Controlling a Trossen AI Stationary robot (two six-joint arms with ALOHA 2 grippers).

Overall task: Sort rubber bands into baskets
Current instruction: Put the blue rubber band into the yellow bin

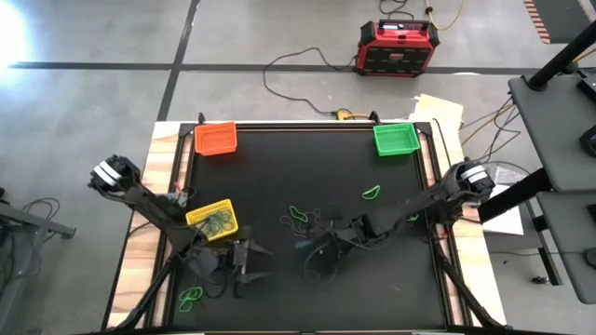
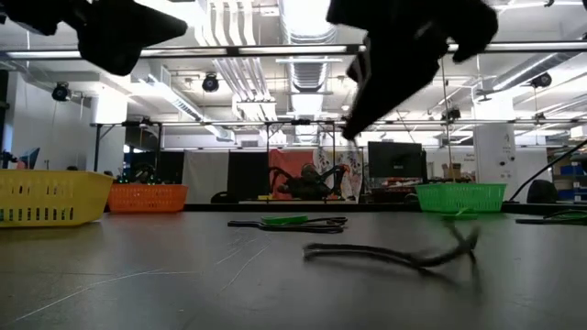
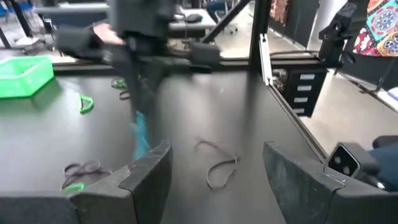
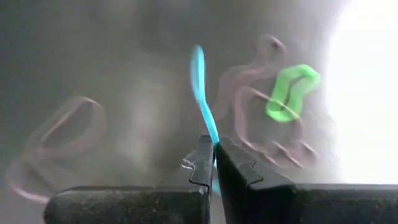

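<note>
Table (image 1: 279, 177): black mat, baskets on it.
Orange basket (image 1: 215, 139): far left corner.
Green basket (image 1: 395, 139): far right corner.
Yellow basket (image 1: 213, 220): near left, bands inside.
Left gripper (image 1: 250, 262): fingers wide, empty, near side.
Right gripper (image 4: 212, 163): pinching a blue rubber band (image 4: 203, 93), mid-table.
Loose rubber bands (image 1: 300, 218): table centre.

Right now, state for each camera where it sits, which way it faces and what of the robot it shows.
High view: overhead, facing down; both arms, orange mesh basket.
Low view: tabletop height, facing the room; arms overhead, yellow mesh basket.
Left wrist: past open left end effector toward right arm.
Right wrist: right end effector shut on thin blue rubber band.
Shared: green mesh basket, in high, low and left wrist.
</note>
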